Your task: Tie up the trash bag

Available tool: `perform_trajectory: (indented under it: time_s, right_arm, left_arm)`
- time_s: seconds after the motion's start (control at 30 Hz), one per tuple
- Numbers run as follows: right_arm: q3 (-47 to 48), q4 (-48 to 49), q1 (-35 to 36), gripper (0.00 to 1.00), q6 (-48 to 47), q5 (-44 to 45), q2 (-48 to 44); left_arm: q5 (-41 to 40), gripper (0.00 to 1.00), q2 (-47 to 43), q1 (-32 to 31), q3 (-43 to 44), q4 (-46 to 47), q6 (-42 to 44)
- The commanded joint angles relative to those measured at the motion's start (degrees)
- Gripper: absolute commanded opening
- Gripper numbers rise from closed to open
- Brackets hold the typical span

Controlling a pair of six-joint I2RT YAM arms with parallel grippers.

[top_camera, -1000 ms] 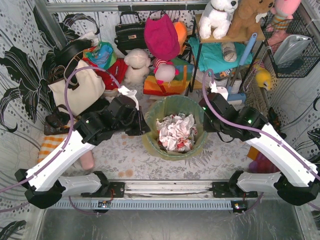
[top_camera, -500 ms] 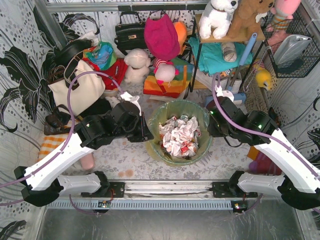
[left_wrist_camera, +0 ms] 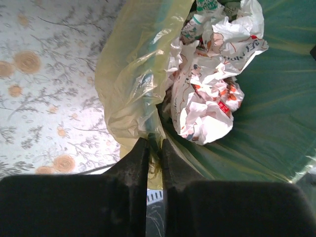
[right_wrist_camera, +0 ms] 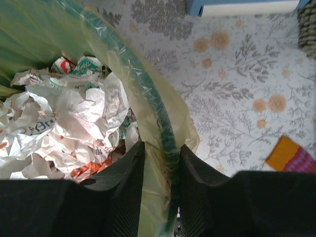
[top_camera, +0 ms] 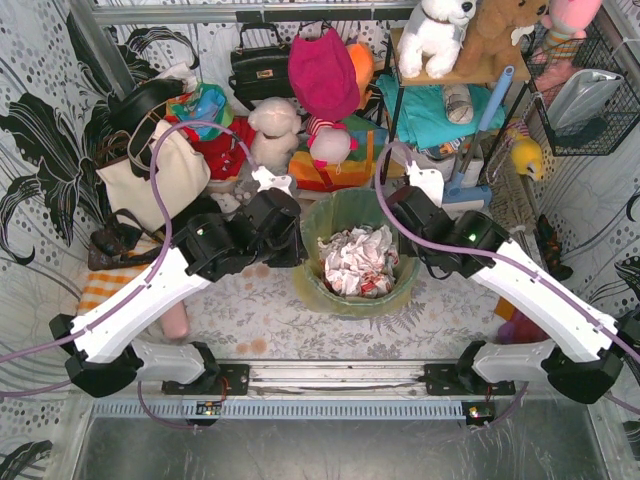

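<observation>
We see the trash bag (top_camera: 348,212) sitting in the teal bin (right_wrist_camera: 150,98), directly between the two tools, with its yellow-green film folded out over the rim.

The left tool (left_wrist_camera: 154,148) is at the rim on its own side of the bin. Its fingers (left_wrist_camera: 133,165) are drawn almost together, leaving only a narrow slit. A thin fold of the bag's film runs down into that slit, so we read it as pinching the bag. Just beyond its fingertips the film bunches into a pale, crinkled swell. Past that, further into the bin, lies the crumpled paper (left_wrist_camera: 212,84), white with red and green print. On this tool's outer side the floral tabletop (left_wrist_camera: 44,74) shows.

The right tool (right_wrist_camera: 160,153) is at the opposite rim. Its fingers (right_wrist_camera: 123,182) stand visibly apart, one inside the bin and one outside. The teal rim and the film draped over it run up between them. We cannot tell whether either finger presses on them. The paper lies just beside the inner finger, and the tabletop spreads beyond the outer one.

From overhead, the bag's open mouth lies between the two tools.
</observation>
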Motion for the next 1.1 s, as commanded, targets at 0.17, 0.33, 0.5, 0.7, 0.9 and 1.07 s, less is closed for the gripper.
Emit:
perform_trajectory:
  time_s: [0.17, 0.33, 0.5, 0.7, 0.9, 1.07]
  right_arm:
    - [-1.03, 17.84, 0.07, 0.42, -5.37, 1.14, 4.83]
    - [-1.73, 22.48, -0.51, 0.53, -9.82, -4.53, 5.87]
    - [0.34, 23.93, -1.22, 0.75, -12.76, -5.42, 5.07]
    - [6.24, 18.22, -2.39, 0.89, -13.4, -3.12, 2.45]
    - [5.73, 13.3, -2.59, 0.89, -10.92, 2.83, -4.1]
    - [-0.28, 8.41, -2.63, 0.87, -3.08, 7.23, -10.93]
  left_arm:
    - [-0.86, 0.37, 1.08, 0.32, 1.77, 1.19, 4.55]
    - [-1.59, 0.44, -0.08, 0.54, 1.79, -0.26, 4.05]
    - [-5.45, 0.58, -0.85, 1.79, 5.01, 0.1, 4.63]
    - [-9.69, 0.66, -2.04, 3.95, 5.64, 8.67, 7.89]
    - [-16.63, 0.67, -0.74, 5.18, 6.33, 16.17, 12.09]
    - [-19.56, 0.67, -0.03, 5.76, 4.81, 16.66, 13.59]
